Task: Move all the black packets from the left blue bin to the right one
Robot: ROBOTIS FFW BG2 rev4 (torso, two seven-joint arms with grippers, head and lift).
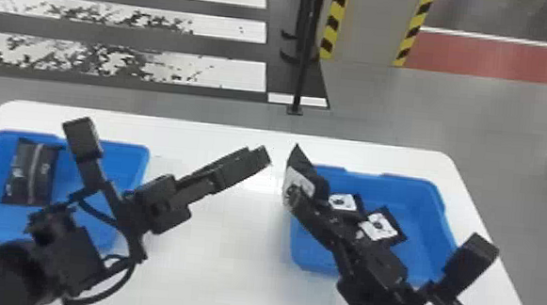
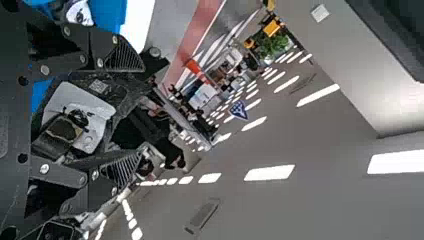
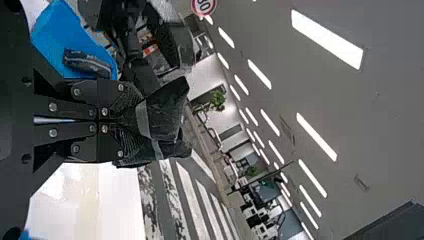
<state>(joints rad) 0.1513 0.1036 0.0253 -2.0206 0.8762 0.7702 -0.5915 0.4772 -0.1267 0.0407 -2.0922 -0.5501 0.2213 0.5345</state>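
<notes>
In the head view my left gripper (image 1: pixel 260 155) stands over the table between the bins; the left wrist view shows the gripper (image 2: pixel 139 114) open. Just to its right, my right gripper (image 1: pixel 295 201) holds a black packet (image 1: pixel 301 166) upright at the right blue bin's (image 1: pixel 299 256) left edge. In the right wrist view this gripper (image 3: pixel 131 123) is shut on the folded packet (image 3: pixel 162 112). That packet's white label (image 2: pixel 75 112) appears between my left fingers. One black packet (image 1: pixel 22 172) lies in the left blue bin (image 1: pixel 136 166). Two labelled packets (image 1: pixel 344 202) lie in the right bin.
Both bins stand on a white table (image 1: pixel 219 272), with a gap between them. Past the table's far edge a dark post (image 1: pixel 299 71) and a pillar with striped edges (image 1: pixel 368 25) stand on the floor.
</notes>
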